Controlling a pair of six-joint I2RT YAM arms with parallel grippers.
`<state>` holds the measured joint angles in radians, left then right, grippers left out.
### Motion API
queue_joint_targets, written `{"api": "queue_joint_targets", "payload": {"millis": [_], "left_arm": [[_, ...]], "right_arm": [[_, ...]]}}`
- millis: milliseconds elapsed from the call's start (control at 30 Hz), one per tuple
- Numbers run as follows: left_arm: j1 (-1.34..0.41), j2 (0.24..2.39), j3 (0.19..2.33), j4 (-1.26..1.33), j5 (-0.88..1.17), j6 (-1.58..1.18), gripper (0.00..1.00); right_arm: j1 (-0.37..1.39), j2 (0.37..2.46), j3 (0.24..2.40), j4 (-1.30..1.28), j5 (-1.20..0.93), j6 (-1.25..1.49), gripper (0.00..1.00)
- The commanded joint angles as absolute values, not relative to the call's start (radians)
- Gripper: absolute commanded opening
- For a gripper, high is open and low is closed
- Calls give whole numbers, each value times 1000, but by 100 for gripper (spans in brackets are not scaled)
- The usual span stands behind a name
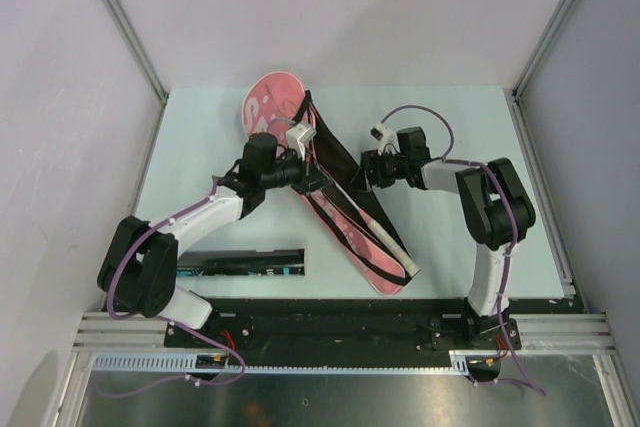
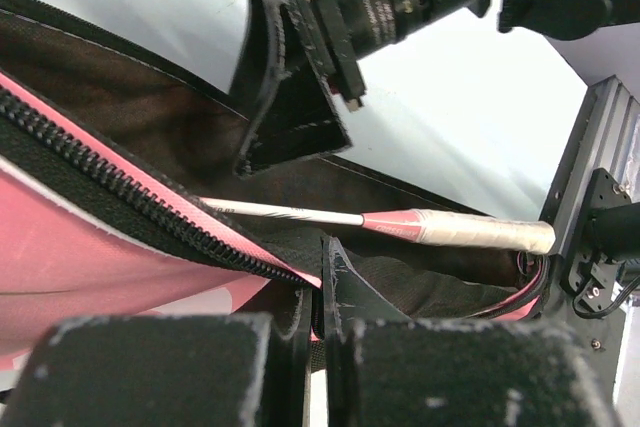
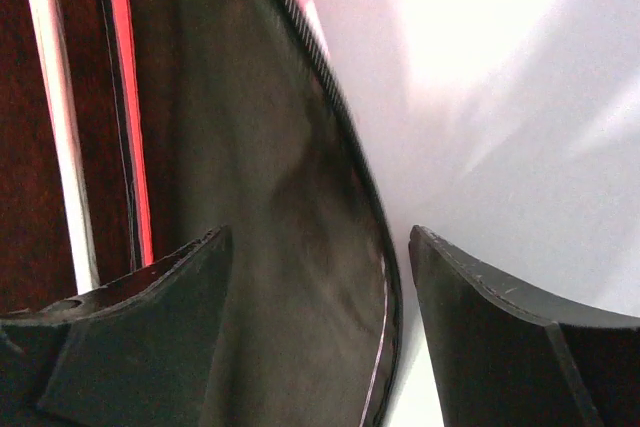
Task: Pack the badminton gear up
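The pink bag (image 1: 345, 232) lies diagonally across the table, unzipped, with its black-lined flap (image 1: 335, 152) folded open. A racket with a pale handle (image 1: 388, 239) lies inside it; its shaft and handle also show in the left wrist view (image 2: 470, 231). My left gripper (image 1: 312, 177) is shut on the bag's zipper edge (image 2: 150, 209) near the middle. My right gripper (image 1: 366, 169) is open, and the flap's black rim (image 3: 375, 247) runs between its fingers. The long black tube (image 1: 240, 263) lies near the front left. No shuttlecocks are in view.
The tube lies parallel to the table's front edge (image 1: 330, 299), just behind the left arm's base. Grey walls close in the table on the left, back and right. The right gripper (image 2: 300, 97) hangs close above the bag's opening in the left wrist view.
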<state>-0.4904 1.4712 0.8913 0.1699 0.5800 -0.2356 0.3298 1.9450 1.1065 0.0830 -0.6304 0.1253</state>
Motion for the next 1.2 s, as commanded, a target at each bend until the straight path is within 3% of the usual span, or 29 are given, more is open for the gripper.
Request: {"api": "queue_joint_targets", "payload": {"millis": [0,67,100,167,300,467,600,933,1000,1067,1100,1167], "left_arm": [[-495,1410,927,278,626,-215,0],[-495,1407,923,276,626,-215,0],[-495,1401,919,276,617,-213,0],[-495,1396,914,276,611,-210,0],[-495,1388,905,272,554,-228,0],[-494,1345,875,271,353,-391,0],[-492,1299,841,272,313,-494,0],[-460,1315,781,226,351,-568,0],[-448,1321,762,225,342,-548,0],[-440,1324,747,210,313,-531,0],[-431,1321,739,209,311,-531,0],[-426,1309,724,209,299,-531,0]], "right_arm": [[333,2048,1164,276,-736,185,73],[342,2066,1166,330,-752,224,67],[347,2074,1175,357,-761,232,55],[351,2051,1175,370,-739,256,42],[336,1922,1202,317,-657,284,0],[385,1760,1426,-64,-352,178,0],[512,1770,1603,-416,-60,120,0],[627,1897,1603,-482,140,81,1],[627,1893,1579,-457,120,92,9],[635,1873,1556,-445,133,97,10],[646,1864,1552,-440,146,92,2],[678,1842,1558,-433,205,77,0]]}}
